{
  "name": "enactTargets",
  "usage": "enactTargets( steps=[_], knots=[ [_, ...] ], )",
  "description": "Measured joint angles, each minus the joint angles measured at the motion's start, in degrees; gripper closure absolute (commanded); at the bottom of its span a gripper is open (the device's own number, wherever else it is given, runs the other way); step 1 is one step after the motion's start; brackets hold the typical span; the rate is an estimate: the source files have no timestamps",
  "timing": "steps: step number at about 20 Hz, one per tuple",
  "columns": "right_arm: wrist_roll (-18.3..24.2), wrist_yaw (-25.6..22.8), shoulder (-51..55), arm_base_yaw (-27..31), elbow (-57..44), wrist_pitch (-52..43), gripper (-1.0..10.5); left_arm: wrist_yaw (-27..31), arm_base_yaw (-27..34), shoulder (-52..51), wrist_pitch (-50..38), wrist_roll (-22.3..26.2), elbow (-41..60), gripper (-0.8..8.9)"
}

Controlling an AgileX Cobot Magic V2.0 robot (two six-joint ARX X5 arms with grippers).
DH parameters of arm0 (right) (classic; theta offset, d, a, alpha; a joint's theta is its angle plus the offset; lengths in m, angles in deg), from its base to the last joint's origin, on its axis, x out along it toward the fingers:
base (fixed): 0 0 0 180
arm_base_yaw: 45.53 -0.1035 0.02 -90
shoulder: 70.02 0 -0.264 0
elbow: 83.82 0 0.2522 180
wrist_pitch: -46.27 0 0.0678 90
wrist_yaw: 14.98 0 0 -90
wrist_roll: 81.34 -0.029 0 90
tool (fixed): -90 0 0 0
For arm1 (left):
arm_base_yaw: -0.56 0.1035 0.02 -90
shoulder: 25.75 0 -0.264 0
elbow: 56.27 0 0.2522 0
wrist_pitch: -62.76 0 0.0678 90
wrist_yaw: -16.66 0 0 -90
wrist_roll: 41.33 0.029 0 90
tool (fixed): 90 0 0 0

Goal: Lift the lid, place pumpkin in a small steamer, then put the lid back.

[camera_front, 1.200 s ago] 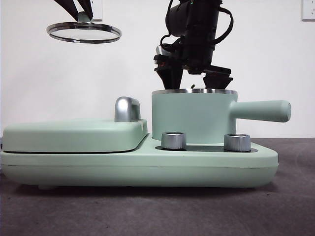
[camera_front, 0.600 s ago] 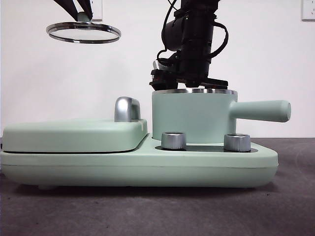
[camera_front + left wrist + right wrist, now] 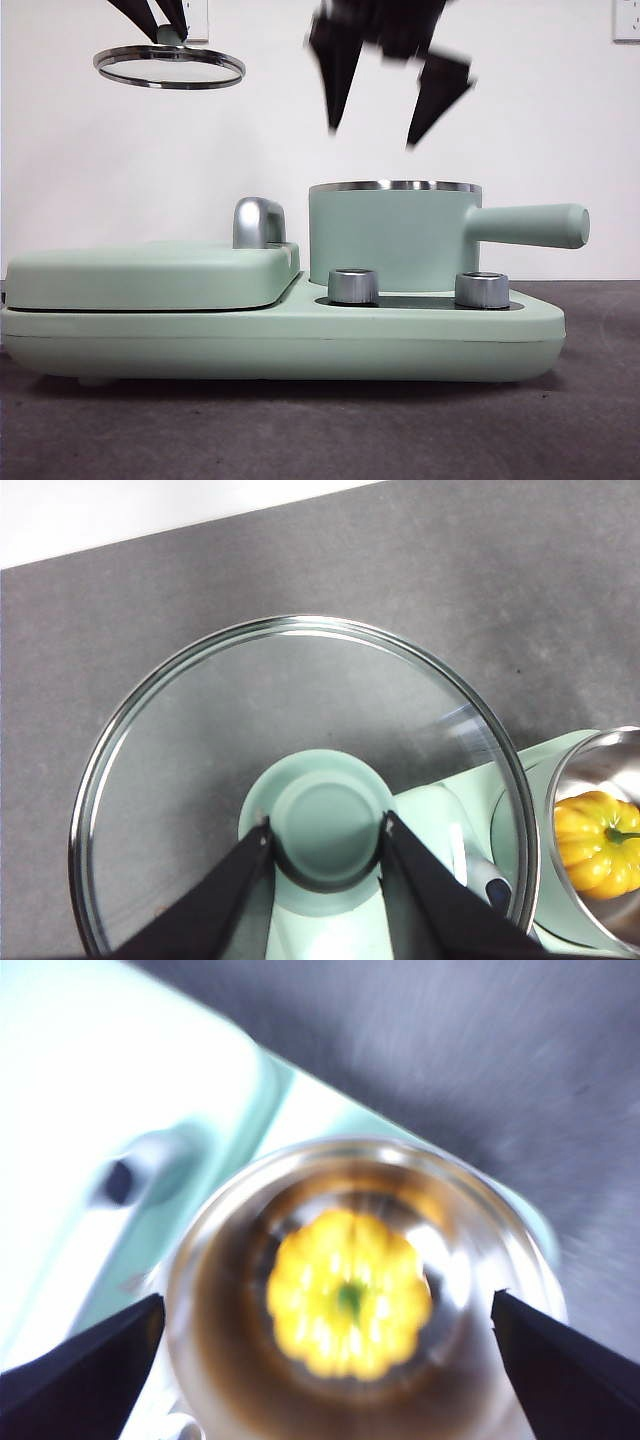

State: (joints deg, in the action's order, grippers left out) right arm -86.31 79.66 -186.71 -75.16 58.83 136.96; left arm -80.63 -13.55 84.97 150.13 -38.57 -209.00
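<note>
- Lid [image 3: 170, 66], glass with a steel rim, looks fragile and slick; its green knob [image 3: 325, 825] is the sensible hold, and the left gripper [image 3: 327, 832] fingers pinch it, high above the griddle cover [image 3: 150, 272].
- Pumpkin [image 3: 349, 1294] sits inside the small steamer [image 3: 394, 235].
- Right gripper [image 3: 385, 95] hangs above it, fingers spread wide, empty.

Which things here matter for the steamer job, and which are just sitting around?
Job:
lid, held up by left gripper
pumpkin, inside small steamer
right gripper, open above it

Idle:
flat green cover
chrome handle
two knobs
</note>
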Motion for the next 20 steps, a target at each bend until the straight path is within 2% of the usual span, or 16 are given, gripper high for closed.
enactTargets(
  steps=[3,7,9,14,20],
  knots=[
    [-0.39,-0.04,11.26,-1.16,-7.85,-0.02,4.3,0.0,0.0,-0.02,0.26,-0.02,0.96,8.07],
    [-0.37,-0.37,27.3,-3.48,-25.53,0.0,4.3,-0.13,-0.52,-0.02,0.28,-0.28,2.43,8.07],
    [-0.37,-0.37,35.28,-4.63,-33.46,0.02,4.3,-2.4,-1.64,0.0,0.26,-0.63,3.85,8.07],
    [-0.39,-0.37,55.39,-6.08,-49.68,0.0,4.3,-3.61,-8.5,0.0,-0.22,-0.66,5.44,8.06],
    [-0.39,-1.11,74.51,-6.08,-62.18,0.0,4.3,-3.61,-18.18,1.77,-2.49,-0.66,5.44,8.06]
  ],
)
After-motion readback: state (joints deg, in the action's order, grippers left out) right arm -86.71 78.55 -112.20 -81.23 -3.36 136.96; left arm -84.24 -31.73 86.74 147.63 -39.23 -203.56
